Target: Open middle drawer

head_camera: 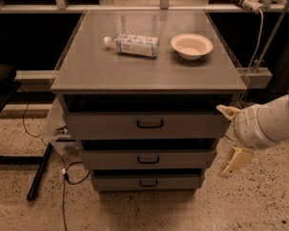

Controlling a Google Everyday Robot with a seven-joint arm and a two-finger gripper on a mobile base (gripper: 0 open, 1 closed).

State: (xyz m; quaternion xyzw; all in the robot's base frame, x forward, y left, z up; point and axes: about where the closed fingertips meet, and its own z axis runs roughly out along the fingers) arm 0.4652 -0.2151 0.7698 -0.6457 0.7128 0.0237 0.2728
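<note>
Beside the grey desk (86, 66), at three o'clock, the hand (225, 141) is being held spread apart; the rigid-looking middle drawer (111, 160) is being offered by its bar handle (148, 160).

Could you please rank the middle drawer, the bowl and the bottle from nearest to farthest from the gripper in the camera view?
From the gripper, low on the right:
1. Middle drawer, just to its left.
2. Bowl, higher up, right side.
3. Bottle, higher up, further left.
</note>
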